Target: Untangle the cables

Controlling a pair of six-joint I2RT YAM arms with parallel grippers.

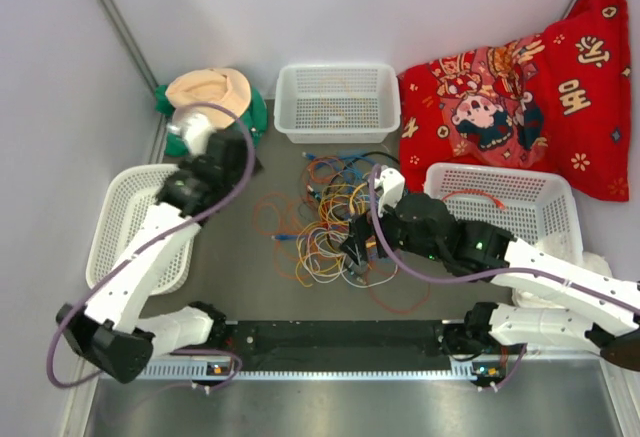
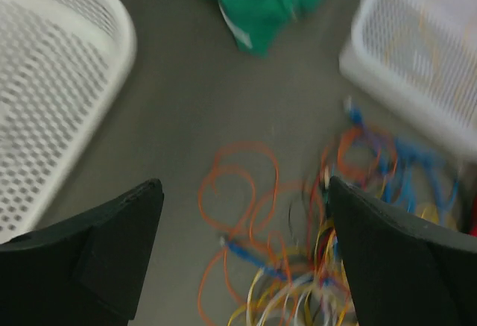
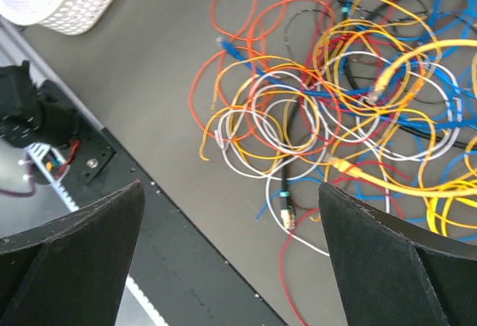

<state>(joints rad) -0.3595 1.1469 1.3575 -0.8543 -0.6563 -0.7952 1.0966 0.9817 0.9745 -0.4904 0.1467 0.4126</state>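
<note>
Left end effector (image 2: 242, 186) hangs over the counter (image 1: 230, 267) with its two dark fingers spread wide and nothing between them. It is above the left edge of the tangle, where loose orange loops lie flat. To its left sits an oval white basket (image 1: 110, 217) at the counter's left side. Behind it, a tan hat-like thing (image 1: 210, 92) rests on a green cloth (image 1: 258, 117).

In the middle of the counter lie the cables (image 1: 325, 222): yellow, orange, blue, red, white and black cords looped over and through one another in one heap, with small plugs showing at several ends. Behind the heap stands a rectangular white basket (image 1: 337, 69).

Over the heap's right side the right end effector (image 3: 229, 186) is well up, its fingers also wide apart and gripping nothing, with yellow and white loops below the gap. To its right a second rectangular white basket (image 1: 540, 182) holds a single red-orange cord (image 1: 475, 195). A red printed cushion (image 1: 520, 97) leans in the far right corner.
</note>
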